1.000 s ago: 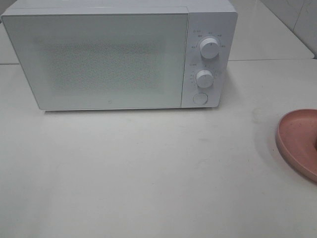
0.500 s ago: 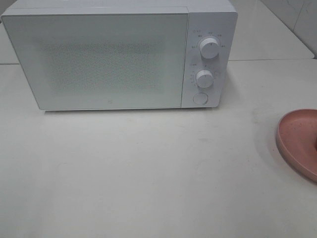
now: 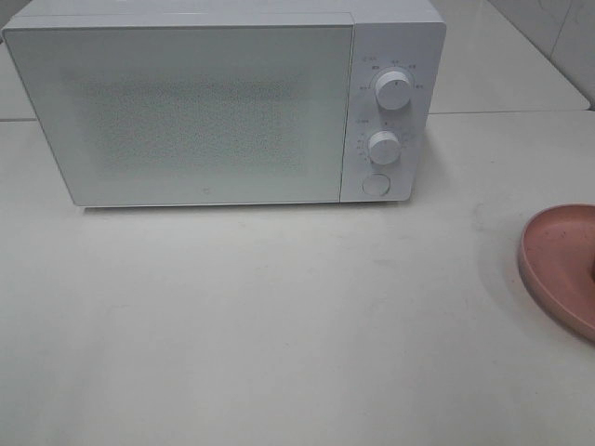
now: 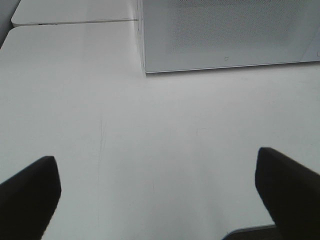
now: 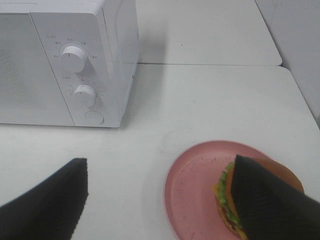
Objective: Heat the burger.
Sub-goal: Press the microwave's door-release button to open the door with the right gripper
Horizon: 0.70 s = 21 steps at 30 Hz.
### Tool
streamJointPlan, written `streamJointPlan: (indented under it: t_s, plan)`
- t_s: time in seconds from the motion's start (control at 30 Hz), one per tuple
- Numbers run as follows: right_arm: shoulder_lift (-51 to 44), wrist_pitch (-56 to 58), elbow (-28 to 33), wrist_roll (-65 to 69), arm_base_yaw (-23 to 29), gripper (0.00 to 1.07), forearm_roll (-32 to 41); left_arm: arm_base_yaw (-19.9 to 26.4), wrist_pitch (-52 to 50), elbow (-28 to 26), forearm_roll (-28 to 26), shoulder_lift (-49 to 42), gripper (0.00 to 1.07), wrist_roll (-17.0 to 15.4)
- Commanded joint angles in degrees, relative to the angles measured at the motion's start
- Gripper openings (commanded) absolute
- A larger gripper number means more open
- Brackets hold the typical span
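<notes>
White box microwave (image 3: pixel 195 111): door shut, probably wants opening first. Small brown-bun burger (image 5: pixel 226 196) on round pink plate (image 5: pixel 175 187), right of microwave, partly hidden by right end effector (image 5: pixel 160 165), spread wide, empty. Left end effector (image 4: pixel 155 165) also wide, above white surface (image 4: pixel 150 125). Open door before lifting burger; grip bun sides gently.

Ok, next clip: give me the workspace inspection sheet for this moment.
Surface: plain white tabletop, faint marks.
Job's things: small brown-bun burger with green lettuce on round pink plate, at right; white box microwave behind, door shut.
Clutter: nothing seen.
Tools: left tool open, empty; right tool open, empty, near the burger.
Cables: nothing seen.
Surroundings: second white tabletop behind the microwave.
</notes>
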Motion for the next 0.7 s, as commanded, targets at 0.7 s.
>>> streamJointPlan:
  t_s: [0.7]
  plan:
    - [21.72,-25.50,-0.52,0.00,-0.06,0.75,-0.23,0.06,-0.29,0.00,-0.29,-1.26,0.98,-0.46]
